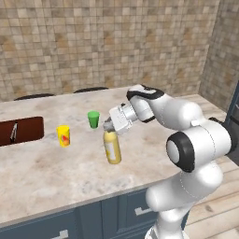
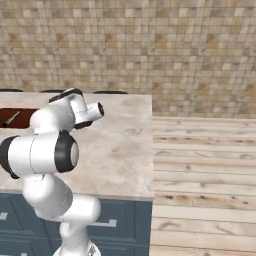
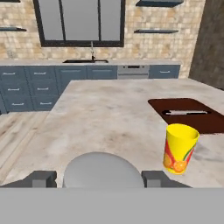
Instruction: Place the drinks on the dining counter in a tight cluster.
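Left base view: I have the gripper (image 1: 111,127) closed partway around the grey cap of the yellow bottle (image 1: 112,147), which hangs slightly tilted with its base at or just above the dining counter (image 1: 56,177); I cannot tell whether it touches. It looks like stiff, smooth plastic, fairly light but top-held, so I expect it to swing; the neck under the cap seems the surest hold. A yellow cup (image 1: 63,136) and green cup (image 1: 94,119) stand near it.

Right base view: my own arm (image 2: 45,150) hides the bottle and the fingers.

Hand view: the grey cap (image 3: 103,169) sits between both fingertips (image 3: 41,178); the bottle body below is hidden, and the yellow cup (image 3: 179,148) stands beside the brown cutting board.
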